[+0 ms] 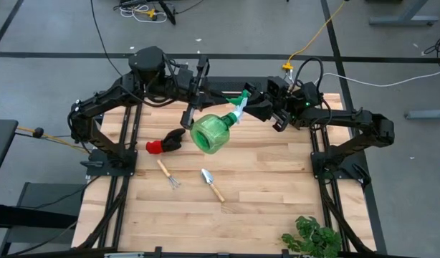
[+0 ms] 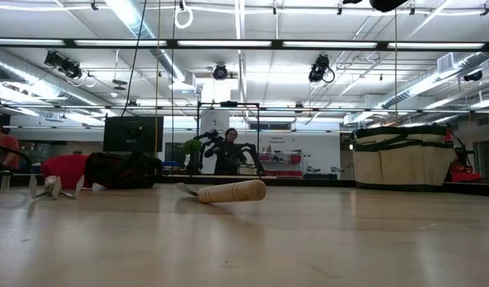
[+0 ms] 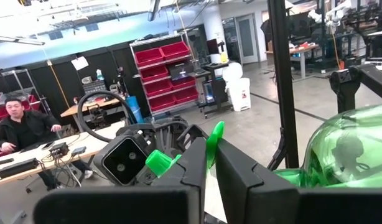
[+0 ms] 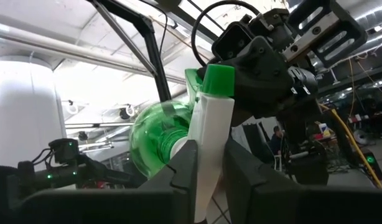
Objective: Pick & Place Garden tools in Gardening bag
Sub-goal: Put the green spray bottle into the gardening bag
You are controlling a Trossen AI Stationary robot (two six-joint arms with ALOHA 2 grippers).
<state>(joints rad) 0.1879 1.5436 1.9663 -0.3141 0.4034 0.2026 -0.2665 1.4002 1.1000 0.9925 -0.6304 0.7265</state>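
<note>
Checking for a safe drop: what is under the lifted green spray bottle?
Bare wooden table shows around the green spray bottle. The black end of the red-and-black glove lies beside it. Directly underneath is hidden.

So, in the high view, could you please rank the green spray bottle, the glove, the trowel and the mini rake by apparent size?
1. Green spray bottle, though raised nearer the camera
2. Glove
3. Trowel and mini rake: too alike to rank

Lab: red parts bins (image 3: 166, 62), workbenches (image 3: 35, 165)
</note>
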